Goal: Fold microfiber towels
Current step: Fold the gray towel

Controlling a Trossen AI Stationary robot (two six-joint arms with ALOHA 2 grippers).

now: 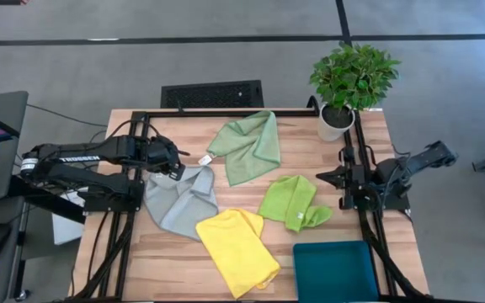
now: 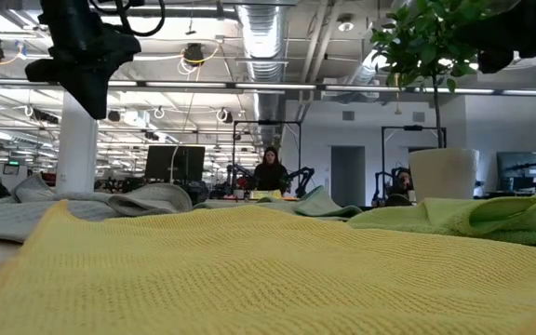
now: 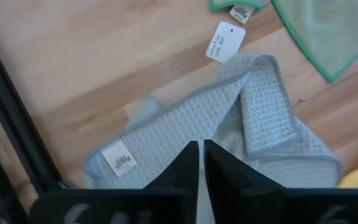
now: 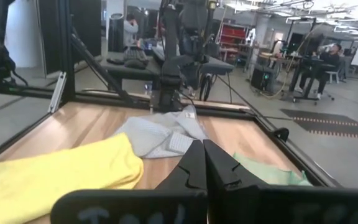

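The table [image 1: 251,252] is seen from straight above. The yellow towel [image 2: 249,270] is viewed closely at table height. The grey-blue towel [image 3: 229,137] is shared by both wrist views.

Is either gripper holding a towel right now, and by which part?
Nothing is held. The left gripper hovers nearly shut above the crumpled grey-blue microfiber towel; the right gripper is shut, empty.

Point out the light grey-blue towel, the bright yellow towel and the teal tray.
Light grey-blue waffle-weave towel [image 1: 178,200], high view, crumpled middle.
Bright yellow square towel [image 1: 236,249], high view, centre.
Teal rectangular tray [image 1: 336,271], high view, bare floor.
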